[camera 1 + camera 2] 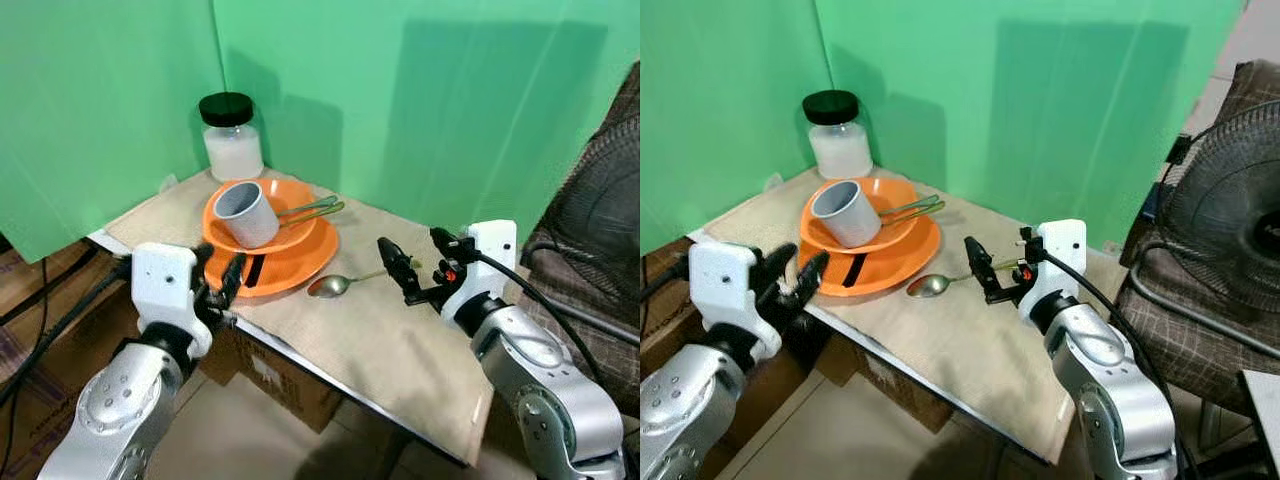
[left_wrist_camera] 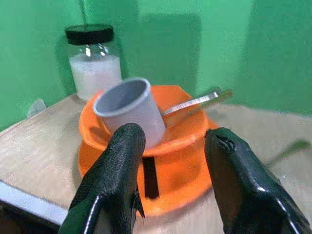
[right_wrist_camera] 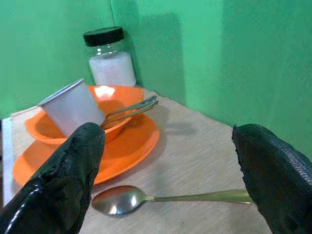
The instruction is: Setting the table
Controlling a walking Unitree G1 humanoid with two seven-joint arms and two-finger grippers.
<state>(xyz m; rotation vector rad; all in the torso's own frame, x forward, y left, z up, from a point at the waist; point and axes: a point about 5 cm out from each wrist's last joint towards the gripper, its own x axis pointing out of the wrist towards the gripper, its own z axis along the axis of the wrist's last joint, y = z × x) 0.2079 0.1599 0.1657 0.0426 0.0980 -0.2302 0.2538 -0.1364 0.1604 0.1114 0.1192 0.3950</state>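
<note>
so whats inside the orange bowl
A grey cup lies tilted in the orange bowl, with two utensil handles sticking out over its rim. Their working ends are hidden behind the cup.

A cloth-covered table (image 1: 400, 350) bears an orange plate (image 1: 300, 262), spoon (image 1: 330, 286) and jar (image 1: 231, 137).

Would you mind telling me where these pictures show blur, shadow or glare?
Left wrist view: the fingers up close are soft, the grey cup blurred. Right wrist view: sharper, a bright glint on the spoon bowl. Left eye view: the jar casts a soft shadow on the green wall.
</note>
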